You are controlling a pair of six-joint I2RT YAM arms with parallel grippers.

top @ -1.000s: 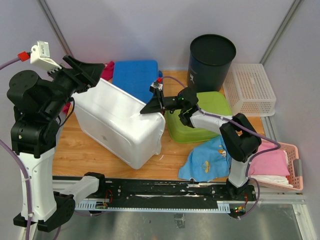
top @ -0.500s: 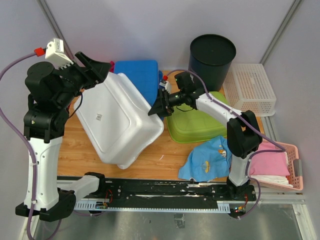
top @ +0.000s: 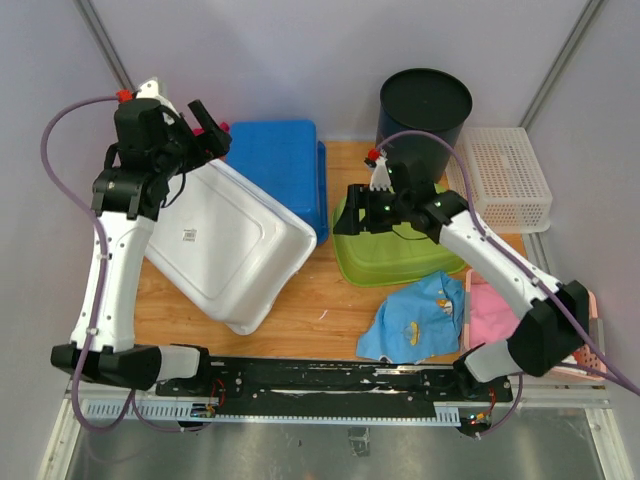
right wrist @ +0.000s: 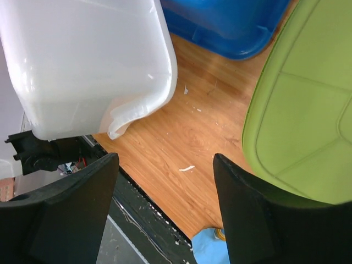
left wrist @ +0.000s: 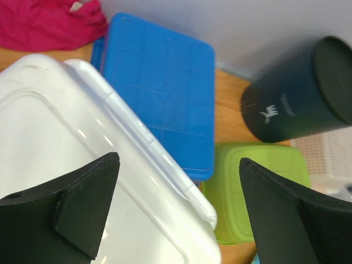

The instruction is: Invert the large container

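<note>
The large white container [top: 225, 240] lies base up on the wooden table, left of centre, its labelled bottom facing the camera. It also shows in the left wrist view [left wrist: 60, 159] and in the right wrist view [right wrist: 88, 60]. My left gripper [top: 210, 135] is open and empty above the container's far corner, its jaws wide apart in the left wrist view [left wrist: 179, 160]. My right gripper [top: 343, 222] is open and empty, off to the container's right over the near edge of a green tub; in the right wrist view [right wrist: 165, 157] bare table lies between its jaws.
A blue lid [top: 272, 160] lies behind the container. A green tub [top: 395, 250], a black bin [top: 424, 110] and a white basket [top: 497, 178] stand to the right. A blue cloth [top: 415, 318] and a pink basket [top: 486, 317] lie front right. A pink cloth [left wrist: 49, 22] is at the back left.
The container has tipped over from its side to base up. The left gripper came down and moved back with it. The right gripper drew away to the right, off the container.
</note>
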